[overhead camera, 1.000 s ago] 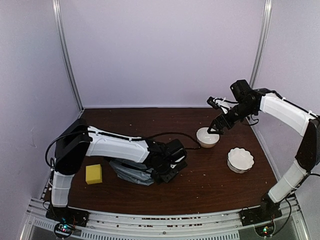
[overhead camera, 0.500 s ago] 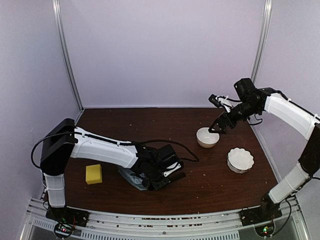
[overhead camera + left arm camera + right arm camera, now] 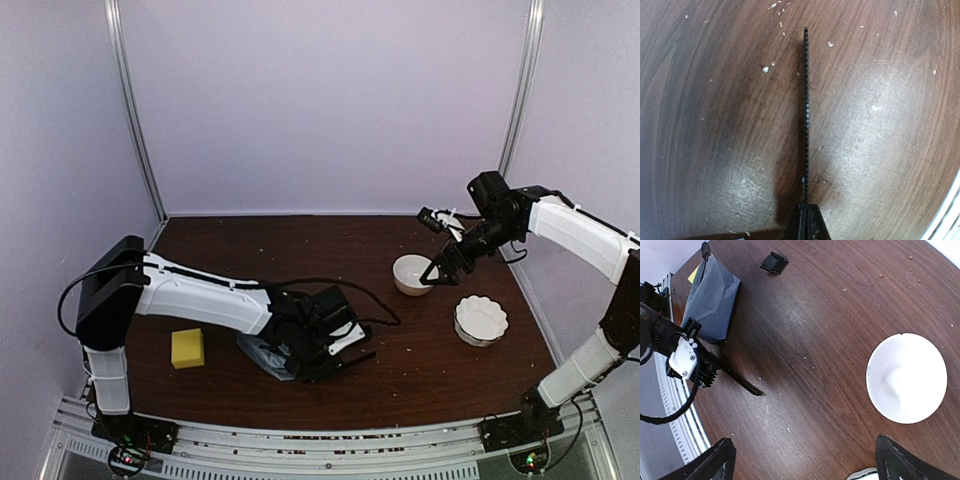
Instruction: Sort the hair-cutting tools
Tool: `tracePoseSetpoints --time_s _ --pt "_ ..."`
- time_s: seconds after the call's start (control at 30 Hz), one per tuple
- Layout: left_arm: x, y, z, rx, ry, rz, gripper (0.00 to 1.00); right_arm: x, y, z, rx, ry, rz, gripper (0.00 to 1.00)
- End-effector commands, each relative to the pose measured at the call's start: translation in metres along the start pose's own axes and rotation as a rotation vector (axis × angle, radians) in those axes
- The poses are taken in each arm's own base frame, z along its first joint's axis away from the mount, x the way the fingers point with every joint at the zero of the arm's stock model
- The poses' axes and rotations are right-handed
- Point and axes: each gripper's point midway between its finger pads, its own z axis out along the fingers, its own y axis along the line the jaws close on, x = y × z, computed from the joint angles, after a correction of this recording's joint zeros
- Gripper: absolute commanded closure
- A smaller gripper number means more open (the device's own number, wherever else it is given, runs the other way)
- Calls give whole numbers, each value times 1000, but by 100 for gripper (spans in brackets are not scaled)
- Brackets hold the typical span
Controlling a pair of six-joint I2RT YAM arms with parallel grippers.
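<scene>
Where the grey zip pouch (image 3: 262, 350) lies on the brown table (image 3: 300, 250), a yellow block (image 3: 187, 348) sits just left of it and two white bowls stand well to its right, the plain bowl (image 3: 413, 274) farther back than the scalloped bowl (image 3: 480, 320). Just right of the pouch, the left gripper (image 3: 806, 222) is clamped tight on the slim black comb (image 3: 806, 110), seen edge-on, fine-toothed, jutting over bare wood. Only the right wrist view shows a tiny black attachment (image 3: 774, 262) near the pouch. Far right of the pouch, the right gripper (image 3: 437, 272) gapes wide, holding nothing.
</scene>
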Motion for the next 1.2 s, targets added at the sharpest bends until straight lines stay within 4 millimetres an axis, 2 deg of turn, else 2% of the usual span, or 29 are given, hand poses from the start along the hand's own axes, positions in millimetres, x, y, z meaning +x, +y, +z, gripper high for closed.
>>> tracePoseSetpoints --time_s 0.0,0.2,0.27,0.3,0.37,0.43,0.5,0.53,0.6,0.67,0.7,0.77,0.9,0.97,1.07,1.1,1.17 --pt "3 -2 -14 35 2 -6 100 -1 3 3 -40 -18 11 0" --pt "-27 -2 -58 43 -129 -5 100 0 2 1 -18 -19 10 0" --pt "-40 2 -83 28 -201 -4 100 -5 -7 -7 64 -44 5 0" --pt "-45 7 -94 13 -231 -9 100 -8 -18 -12 140 -56 9 0" --pt "-52 19 -118 -19 -285 -30 100 -22 -52 -34 368 -113 39 0" --pt "-56 37 -143 -59 -338 -67 100 -34 -80 -65 567 -171 79 0" --pt "-59 56 -171 -99 -406 -108 100 -47 -94 -90 647 -251 117 0" --pt "-61 66 -187 -121 -447 -128 100 -53 -95 -96 627 -287 132 0" --pt "-60 84 -216 -179 -531 -163 100 -67 -75 -88 459 -322 120 2" --pt "-56 101 -240 -258 -611 -183 100 -78 -43 -72 253 -333 118 15" --pt "-53 110 -252 -309 -653 -192 100 -79 -29 -57 164 -322 128 21" --pt "-44 124 -271 -408 -731 -224 100 -73 2 -26 37 -273 125 30" --pt "-38 140 -308 -495 -880 -279 100 -49 71 33 -135 -160 51 38" --pt "-34 145 -320 -523 -934 -314 100 -45 100 54 -204 -154 62 44" --pt "-32 149 -324 -523 -970 -358 100 -42 127 80 -285 -176 173 41" --pt "-35 147 -323 -508 -976 -356 100 -38 136 91 -315 -145 186 37" --pt "-40 142 -319 -469 -979 -343 100 -29 161 111 -372 -79 169 36"
